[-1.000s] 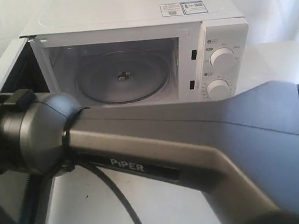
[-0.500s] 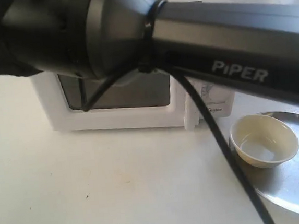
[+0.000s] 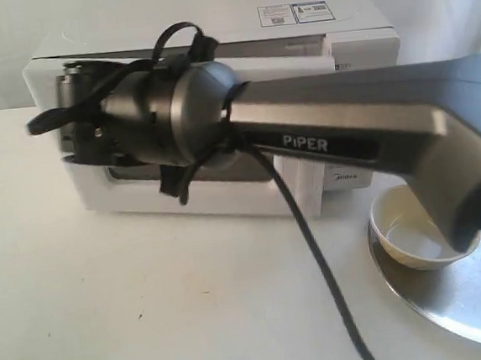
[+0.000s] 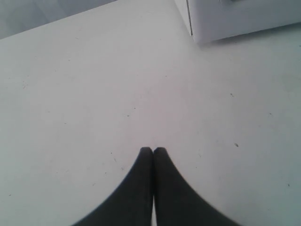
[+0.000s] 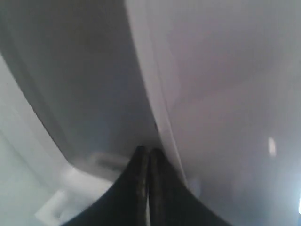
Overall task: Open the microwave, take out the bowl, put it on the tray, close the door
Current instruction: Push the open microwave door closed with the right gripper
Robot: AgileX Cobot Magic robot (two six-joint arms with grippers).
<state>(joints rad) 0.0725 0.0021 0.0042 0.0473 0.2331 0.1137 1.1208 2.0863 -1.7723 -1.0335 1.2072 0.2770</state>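
exterior view: the microwave (image 3: pixel 169 35) stands at the far side of the table (image 3: pixel 109 309); its door (image 3: pixel 184 203) stands slightly ajar, its right end out from the front; the right arm (image 3: pixel 346 137) reaches across it from the right; the bowl (image 3: pixel 401 233) sits on the tray (image 3: pixel 454 309) at the near right, well apart from both jaws; left wrist view: the left gripper (image 4: pixel 153 150), jaws pressed together and empty, over bare table; right wrist view: the right gripper (image 5: pixel 145 151), jaws together, holding nothing, tips at a blurred white face of the microwave
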